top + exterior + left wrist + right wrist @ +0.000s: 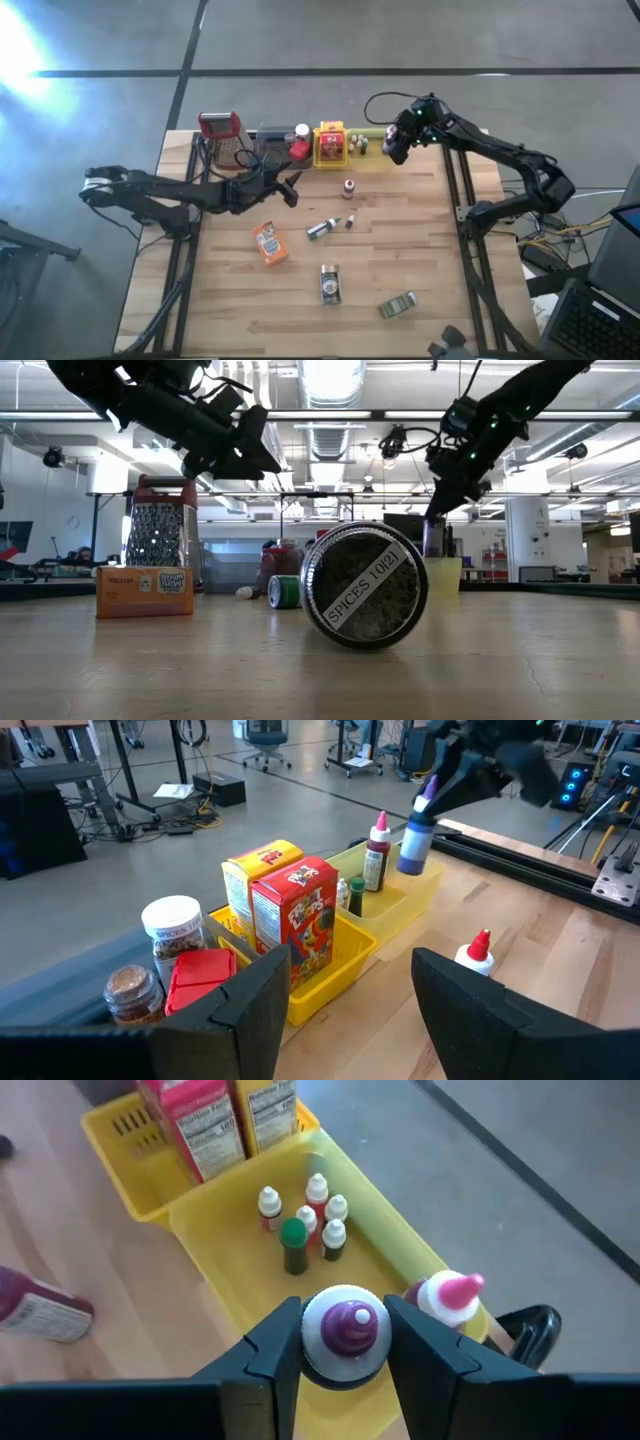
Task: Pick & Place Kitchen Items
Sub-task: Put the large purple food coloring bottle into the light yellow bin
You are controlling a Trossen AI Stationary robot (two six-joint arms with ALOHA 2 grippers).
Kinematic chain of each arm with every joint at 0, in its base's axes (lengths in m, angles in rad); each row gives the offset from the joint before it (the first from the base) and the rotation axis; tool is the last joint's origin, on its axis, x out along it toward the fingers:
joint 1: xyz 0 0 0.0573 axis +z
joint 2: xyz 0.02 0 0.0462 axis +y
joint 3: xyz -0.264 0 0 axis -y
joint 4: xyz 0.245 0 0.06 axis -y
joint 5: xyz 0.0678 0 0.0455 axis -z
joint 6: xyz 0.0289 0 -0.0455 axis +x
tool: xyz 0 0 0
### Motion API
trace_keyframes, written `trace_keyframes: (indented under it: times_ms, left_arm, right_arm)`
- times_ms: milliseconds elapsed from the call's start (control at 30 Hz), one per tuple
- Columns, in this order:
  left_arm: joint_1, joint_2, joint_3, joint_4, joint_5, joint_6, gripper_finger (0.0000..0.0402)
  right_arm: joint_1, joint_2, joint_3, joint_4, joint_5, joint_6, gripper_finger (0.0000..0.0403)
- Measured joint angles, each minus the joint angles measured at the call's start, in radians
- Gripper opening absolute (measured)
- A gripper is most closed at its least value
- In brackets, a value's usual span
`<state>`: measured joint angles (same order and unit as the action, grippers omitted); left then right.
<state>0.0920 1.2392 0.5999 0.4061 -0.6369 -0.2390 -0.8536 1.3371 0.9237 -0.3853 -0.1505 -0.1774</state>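
Right tool (345, 1342) is clenched on a small purple-capped bottle (345, 1326), held above the pale yellow plastic tray (225, 1275). Risk: the bottle tips onto the cluster of tiny white-capped bottles (318, 1215) on release. Left tool (345, 1010) stands released, empty, above the wooden surface (300, 300).
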Motion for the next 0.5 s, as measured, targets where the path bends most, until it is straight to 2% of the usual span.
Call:
trace_keyframes:
  times_ms: [267, 500]
  left_arm:
    - [0.000, 0.000, 0.000, 0.000, 0.000, 0.000, 0.0216]
    - [0.000, 0.000, 0.000, 0.000, 0.000, 0.000, 0.0216]
  right_arm:
    - [-0.025, 0.103, -0.002, 0.056, 0.004, -0.039, 0.0125]
    - [-0.054, 0.167, -0.008, 0.096, 0.003, -0.055, 0.0112]
